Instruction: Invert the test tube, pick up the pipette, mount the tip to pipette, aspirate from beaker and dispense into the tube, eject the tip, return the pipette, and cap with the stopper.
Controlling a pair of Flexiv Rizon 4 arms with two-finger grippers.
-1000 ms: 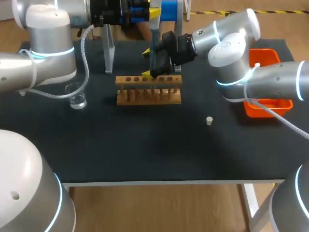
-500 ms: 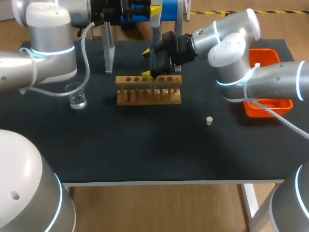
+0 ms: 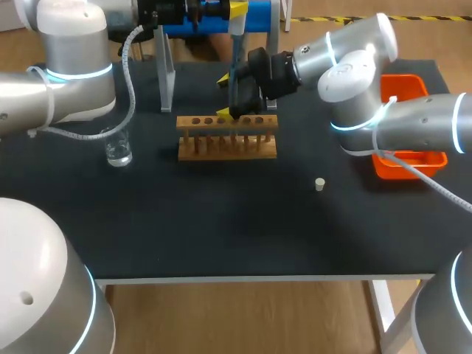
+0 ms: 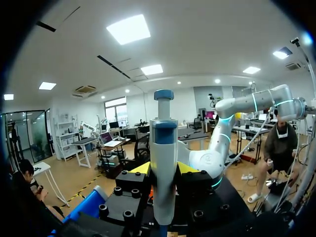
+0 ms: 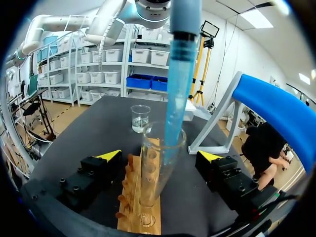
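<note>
Now left tool (image 4: 164, 169), clamped on pipette (image 4: 163, 143), has risen slightly; right tool (image 5: 160, 156) gapes around test tube (image 5: 149, 190).

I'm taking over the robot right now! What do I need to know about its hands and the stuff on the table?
The left gripper is shut on the pipette. The right gripper is open, with a finger on either side of the test tube, not touching it.
The test tube stands in the wooden rack, and the blue tip reaches into its mouth. The beaker is near the left arm. The stopper lies loose on the table.
Done: tube upright, tip mounted. I cannot tell whether liquid has gone in.
Left: eject tip, return pipette, cap tube.
</note>
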